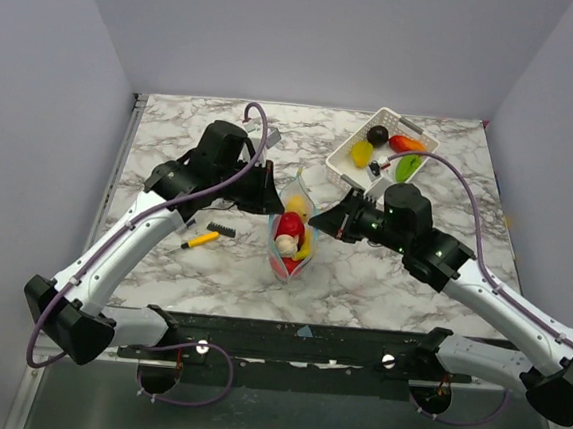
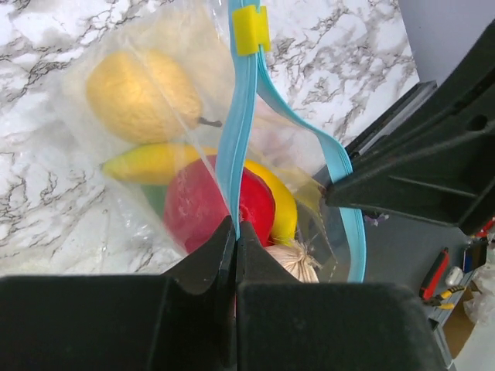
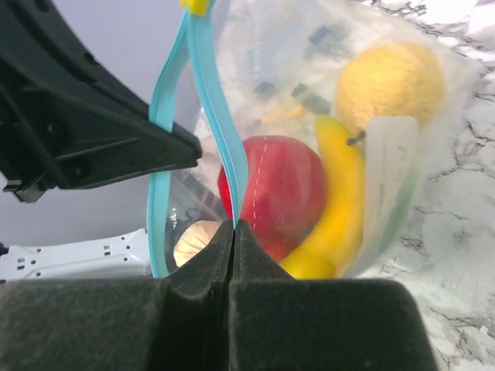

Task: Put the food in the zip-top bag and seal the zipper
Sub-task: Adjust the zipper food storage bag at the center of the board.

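Observation:
The zip-top bag (image 1: 292,233) hangs upright at the table's middle, held between both grippers. My left gripper (image 2: 235,228) (image 1: 275,206) is shut on one side of the light blue zipper (image 2: 232,131). The right gripper (image 3: 233,226) (image 1: 316,222) is shut on the other zipper (image 3: 224,131) side. The mouth gapes between them, and a yellow slider (image 2: 250,29) sits at its far end. Food inside the bag: a red apple (image 2: 209,205), a banana (image 2: 151,162), a yellow pear (image 2: 139,97) and white garlic (image 2: 294,261).
A white basket (image 1: 426,136) at the back right holds yellow (image 1: 361,154), dark purple (image 1: 377,134), orange (image 1: 405,143) and green (image 1: 407,168) food. A yellow-and-black pen-like tool (image 1: 201,238) lies left of the bag under the left arm.

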Tool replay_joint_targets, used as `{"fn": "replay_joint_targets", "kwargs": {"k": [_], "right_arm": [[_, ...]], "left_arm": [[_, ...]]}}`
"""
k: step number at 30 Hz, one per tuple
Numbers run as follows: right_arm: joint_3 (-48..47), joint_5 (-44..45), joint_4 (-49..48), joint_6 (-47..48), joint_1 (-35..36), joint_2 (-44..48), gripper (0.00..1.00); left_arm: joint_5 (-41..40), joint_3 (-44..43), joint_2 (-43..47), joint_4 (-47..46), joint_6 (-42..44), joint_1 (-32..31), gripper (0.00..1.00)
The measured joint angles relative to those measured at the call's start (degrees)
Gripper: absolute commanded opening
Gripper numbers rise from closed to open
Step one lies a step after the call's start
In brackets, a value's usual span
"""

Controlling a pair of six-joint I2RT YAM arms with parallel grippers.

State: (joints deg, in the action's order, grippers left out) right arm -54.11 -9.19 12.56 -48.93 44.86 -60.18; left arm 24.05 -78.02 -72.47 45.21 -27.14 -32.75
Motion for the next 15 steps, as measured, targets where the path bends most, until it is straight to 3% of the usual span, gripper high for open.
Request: {"fn": "replay_joint_targets", "kwargs": {"k": [4, 10, 15], "right_arm": [[1.18, 3.15, -0.04, -0.02, -0.09, -0.92, 0.00], [0.00, 3.21, 1.31, 2.27, -1.70, -10.67, 0.00], [-6.88, 1.55, 5.79, 4.37, -1.86, -10.80, 0.00]], "left_arm": [[-0.46, 1.36, -0.98, -0.07, -0.13, 0.15, 0.00], [-1.01, -1.27, -12.98, 2.73, 0.26, 1.09, 0.00], [0.94, -5.90, -8.37, 4.72, -0.46, 1.14, 0.00]]}}
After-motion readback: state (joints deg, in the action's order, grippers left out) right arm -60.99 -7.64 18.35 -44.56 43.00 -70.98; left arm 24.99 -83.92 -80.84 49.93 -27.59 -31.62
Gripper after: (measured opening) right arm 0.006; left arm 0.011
